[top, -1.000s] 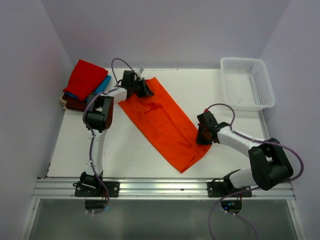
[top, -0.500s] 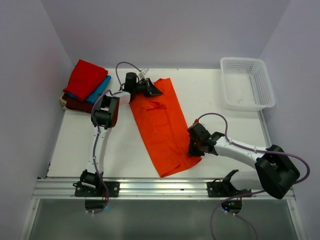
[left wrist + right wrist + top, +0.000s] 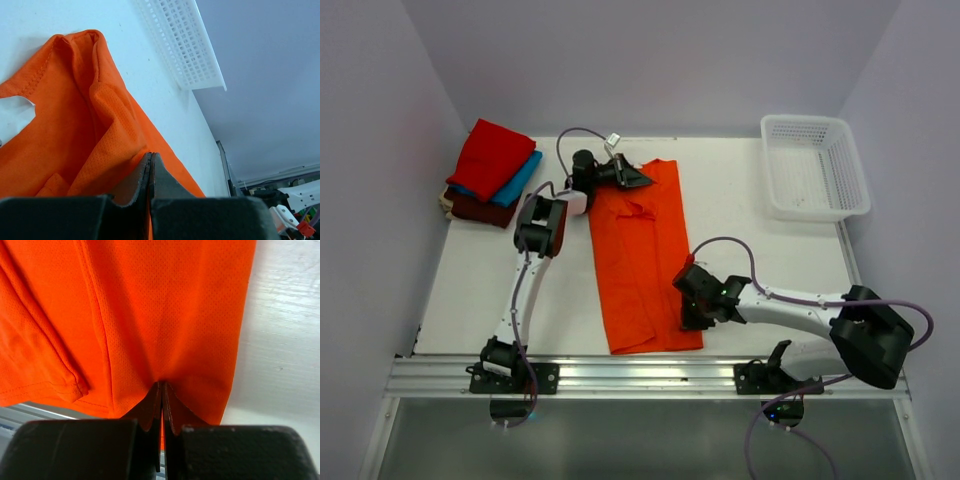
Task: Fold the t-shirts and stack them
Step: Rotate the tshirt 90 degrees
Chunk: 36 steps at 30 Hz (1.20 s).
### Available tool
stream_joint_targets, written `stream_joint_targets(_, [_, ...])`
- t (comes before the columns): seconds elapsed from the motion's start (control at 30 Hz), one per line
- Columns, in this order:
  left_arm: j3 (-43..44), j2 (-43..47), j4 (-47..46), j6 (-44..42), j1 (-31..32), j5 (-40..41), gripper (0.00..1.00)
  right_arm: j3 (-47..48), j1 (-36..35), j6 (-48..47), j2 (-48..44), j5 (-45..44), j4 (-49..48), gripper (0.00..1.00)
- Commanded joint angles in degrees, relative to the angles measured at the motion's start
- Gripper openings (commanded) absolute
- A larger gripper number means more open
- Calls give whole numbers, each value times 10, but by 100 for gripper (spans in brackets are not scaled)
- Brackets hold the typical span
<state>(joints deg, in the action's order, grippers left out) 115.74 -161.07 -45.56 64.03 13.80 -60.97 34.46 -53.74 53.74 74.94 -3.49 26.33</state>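
Note:
The orange t-shirt (image 3: 642,262) lies as a long folded strip down the middle of the table, from the back edge to near the front. My left gripper (image 3: 642,177) is shut on its far end, with cloth pinched between the jaws in the left wrist view (image 3: 150,159). My right gripper (image 3: 686,312) is shut on its near right edge, cloth pinched in the right wrist view (image 3: 162,387). A stack of folded tees sits at the back left: red (image 3: 490,156) on top, turquoise-blue (image 3: 516,180) under it, dark maroon (image 3: 475,207) at the bottom.
A white mesh basket (image 3: 814,165) stands at the back right corner; its wall shows in the left wrist view (image 3: 186,45). The metal rail (image 3: 640,375) runs along the table's front edge, just below the shirt's near end.
Both grippers have swung the orange shirt from a diagonal lie to nearly straight front-to-back. The left gripper moved right along the back; the right gripper moved left and nearer the front.

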Motion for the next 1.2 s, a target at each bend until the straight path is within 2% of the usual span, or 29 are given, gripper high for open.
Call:
stream_joint_targets(0.0, [16,-21,-59,30,9,-32,0,24,-14,15,14,-6,10,0])
stream_joint_targets(0.2, [14,3,-105,43,18,-49,0,38,-32,8,31,1,-8,0])
stream_joint_targets(0.33, [8,27,-163,92,18,-56,0,43,-37,0,22,-7,-7,0])
stream_joint_targets(0.43, [-38,98,-198,97,14,-57,0,54,-37,-28,-11,-23,-7,0])
stream_joint_targets(0.47, [-93,169,-188,74,12,-51,0,58,-37,-35,-22,-28,-7,0])
stream_joint_targets(0.5, [-124,213,-159,38,8,-32,1,60,-37,-54,-44,-35,-9,0])
stream_joint_targets(0.53, [-149,259,-4,-94,5,-14,1,62,-37,-62,-55,-48,-8,0])
stream_joint_targets(0.57, [-186,352,93,-179,3,16,1,67,-37,-67,-65,-56,-7,0])
stream_joint_targets(0.6, [-201,397,178,-256,7,113,3,68,-37,-77,-82,-62,-1,0])
stream_joint_targets(0.63, [-209,434,340,-382,13,178,6,70,-37,-81,-89,-66,3,0])
stream_joint_targets(0.67, [-213,488,407,-425,23,240,6,75,-36,-88,-96,-87,6,0])
stream_joint_targets(0.7, [-222,509,453,-450,45,341,5,79,-37,-98,-102,-99,18,0])
stream_joint_targets(0.73, [-235,529,535,-474,56,376,6,84,-36,-100,-110,-116,30,1])
stream_joint_targets(0.77, [-277,567,563,-473,72,405,13,96,-34,-99,-111,-159,43,14])
stream_joint_targets(0.8, [-308,588,584,-464,77,448,29,102,-33,-102,-113,-174,64,30])
stream_joint_targets(0.83, [-346,613,599,-443,82,460,35,110,-31,-100,-115,-195,81,46])
stream_joint_targets(0.87, [-434,668,596,-429,90,469,41,121,-29,-94,-117,-211,97,55])
stream_joint_targets(0.9, [-479,698,594,-417,97,492,51,124,-27,-92,-118,-225,112,68])
stream_joint_targets(0.93, [-522,730,597,-396,104,505,56,123,-21,-90,-124,-229,117,74])
stream_joint_targets(0.97, [-598,792,601,-384,122,516,59,117,-15,-87,-136,-230,123,77])
stream_joint_targets(1.03, [-661,852,632,-354,142,536,67,99,3,-79,-158,-208,124,78])
stream_joint_targets(1.17, [-787,1017,690,-283,192,549,68,27,18,-52,-234,-145,105,76])
